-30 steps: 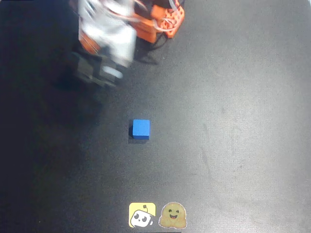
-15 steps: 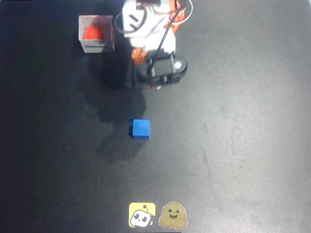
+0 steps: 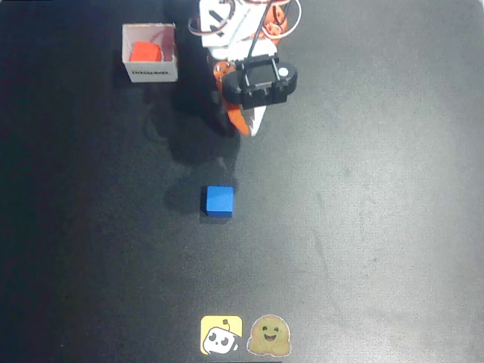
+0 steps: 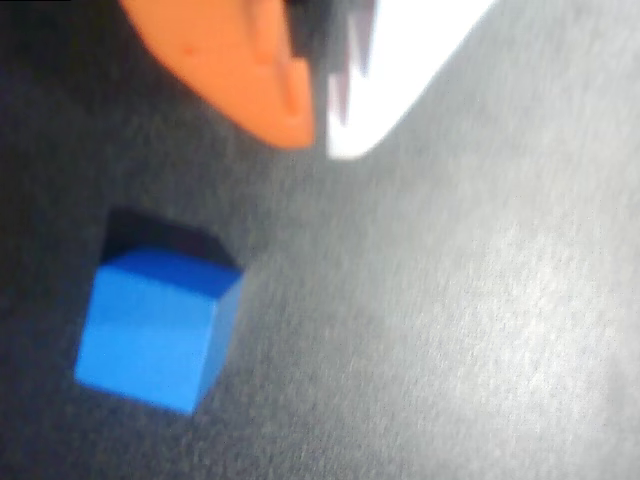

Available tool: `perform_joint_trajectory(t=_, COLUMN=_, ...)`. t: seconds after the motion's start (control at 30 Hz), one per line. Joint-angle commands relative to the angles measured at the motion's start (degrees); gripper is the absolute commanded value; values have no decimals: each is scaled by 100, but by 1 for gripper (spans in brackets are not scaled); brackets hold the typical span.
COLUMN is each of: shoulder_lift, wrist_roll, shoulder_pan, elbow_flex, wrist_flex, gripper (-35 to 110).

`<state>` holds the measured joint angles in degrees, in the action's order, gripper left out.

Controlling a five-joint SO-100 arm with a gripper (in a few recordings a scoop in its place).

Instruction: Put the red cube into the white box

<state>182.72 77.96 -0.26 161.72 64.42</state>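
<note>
Overhead view, far left, near the top edge: the white box point(image 3: 150, 51) sits on the dark surface point(image 3: 363, 227), printed wall facing down-frame. The red cube point(image 3: 144, 52) lies inside it, toward the left wall. Judged from that, the placing itself looks done.

Right of the box, a short way from it: the arm, with the end effector point(image 3: 240, 122) pointing down-frame, an orange tip beside a white one. It sits just clear of the box, which fits an arm with nothing left to carry.

Centre, below the tips: the blue cube point(image 3: 219, 201), alone and untouched, not part of the job.

Bottom edge: two stickers point(image 3: 246, 335), side by side.

Wrist view fills in the tips: the end effector point(image 4: 318, 138) shows orange and white fingers pressed close, a thin dark gap between, nothing in it, so clenched on air. The blue cube point(image 4: 155, 325) lies below and left of them, one shaded face turned away. This camera gives close detail; the overhead alone places cube inside box.
</note>
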Motion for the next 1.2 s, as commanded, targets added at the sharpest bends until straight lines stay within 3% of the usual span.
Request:
perform_joint_trajectory(t=0.0, shoulder_lift=44, wrist_roll=44, shoulder_pan=-18, elbow_flex=229, wrist_flex=-439, gripper=0)
perform_joint_trajectory(t=0.33, shoulder_lift=44, wrist_roll=79, shoulder_pan=-26, elbow_flex=747, wrist_flex=-1002, gripper=0)
perform_joint_trajectory(t=0.5, shoulder_lift=44, wrist_roll=563, shoulder_pan=-26, elbow_flex=747, wrist_flex=-888, gripper=0)
perform_joint_trajectory(t=1.17, shoulder_lift=44, wrist_roll=914, shoulder_pan=44, elbow_flex=747, wrist_flex=1204, gripper=0)
